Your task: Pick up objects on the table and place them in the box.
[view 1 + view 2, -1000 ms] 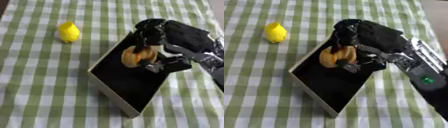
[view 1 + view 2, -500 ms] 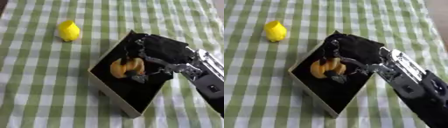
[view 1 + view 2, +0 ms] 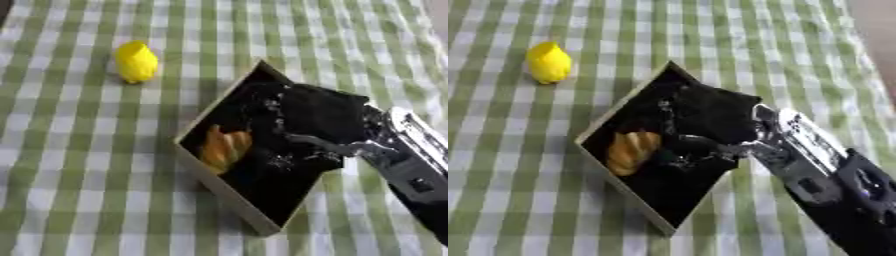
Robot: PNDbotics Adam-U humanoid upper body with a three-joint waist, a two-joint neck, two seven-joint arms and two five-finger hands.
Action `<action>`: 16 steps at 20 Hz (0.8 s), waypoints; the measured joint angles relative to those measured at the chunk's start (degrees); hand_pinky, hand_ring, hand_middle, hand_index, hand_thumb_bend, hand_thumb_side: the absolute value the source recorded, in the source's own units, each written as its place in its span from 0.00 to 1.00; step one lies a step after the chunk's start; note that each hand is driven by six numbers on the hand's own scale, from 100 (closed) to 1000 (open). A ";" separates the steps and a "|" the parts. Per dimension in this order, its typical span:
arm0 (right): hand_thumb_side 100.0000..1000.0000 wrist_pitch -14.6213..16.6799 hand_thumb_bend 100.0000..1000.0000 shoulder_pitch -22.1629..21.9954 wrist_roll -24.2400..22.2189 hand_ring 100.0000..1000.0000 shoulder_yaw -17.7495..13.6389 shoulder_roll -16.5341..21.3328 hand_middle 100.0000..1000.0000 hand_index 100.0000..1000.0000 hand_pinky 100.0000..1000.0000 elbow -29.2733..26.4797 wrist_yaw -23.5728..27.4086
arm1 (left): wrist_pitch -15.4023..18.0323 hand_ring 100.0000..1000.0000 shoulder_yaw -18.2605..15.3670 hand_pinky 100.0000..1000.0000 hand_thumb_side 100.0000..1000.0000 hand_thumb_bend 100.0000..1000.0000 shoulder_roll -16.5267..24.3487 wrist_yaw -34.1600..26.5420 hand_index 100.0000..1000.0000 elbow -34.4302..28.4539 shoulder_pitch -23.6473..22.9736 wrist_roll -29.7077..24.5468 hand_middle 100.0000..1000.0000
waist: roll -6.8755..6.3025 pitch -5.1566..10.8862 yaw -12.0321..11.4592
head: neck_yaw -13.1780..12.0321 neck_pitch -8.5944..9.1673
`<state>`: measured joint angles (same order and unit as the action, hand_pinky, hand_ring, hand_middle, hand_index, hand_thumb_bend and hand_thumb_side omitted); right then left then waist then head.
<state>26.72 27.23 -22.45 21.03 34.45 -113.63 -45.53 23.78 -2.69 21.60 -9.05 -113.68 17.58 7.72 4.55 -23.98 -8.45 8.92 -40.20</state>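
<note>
Orange object (image 3: 224, 148) in box (image 3: 229, 197), beside robot hand (image 3: 317, 120).

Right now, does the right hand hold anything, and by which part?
No, it holds nothing: the right hand is inside the box beside the orange object, fingers blurred.

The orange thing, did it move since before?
Yes. The orange thing went down from the box's upper right part to its left wall, and now lies there, apart from the right hand.
</note>
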 measured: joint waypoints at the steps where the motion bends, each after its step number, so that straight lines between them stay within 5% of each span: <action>1: 0.00 0.25 0.00 -0.05 0.22 0.92 -0.32 -0.01 0.68 0.89 0.91 0.00 0.06 | -0.04 0.55 0.00 0.76 0.58 0.00 0.00 0.00 0.84 0.00 -0.02 -0.04 0.66 | -0.09 0.00 0.05 | 0.00 0.01; 9: 0.00 0.32 0.00 -0.08 3.32 0.88 -4.09 -0.67 0.55 0.86 0.90 0.00 5.41 | -0.29 0.55 0.04 0.76 0.58 0.00 -0.43 -0.04 0.84 0.00 -0.08 -0.28 0.66 | -0.42 0.18 0.47 | -0.14 0.09; 16: 0.00 3.13 0.00 -6.33 14.46 0.86 -13.87 2.80 0.52 0.83 0.90 0.00 22.37 | -0.48 0.56 1.17 0.76 0.56 0.00 1.78 -0.54 0.84 0.00 2.51 -0.74 0.66 | -0.85 1.00 1.66 | -2.51 0.17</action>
<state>29.85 20.90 -7.99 7.17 37.25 -113.63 -23.16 23.30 -1.52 23.39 -9.59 -113.68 20.09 6.99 3.70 -22.98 -6.79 6.41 -40.02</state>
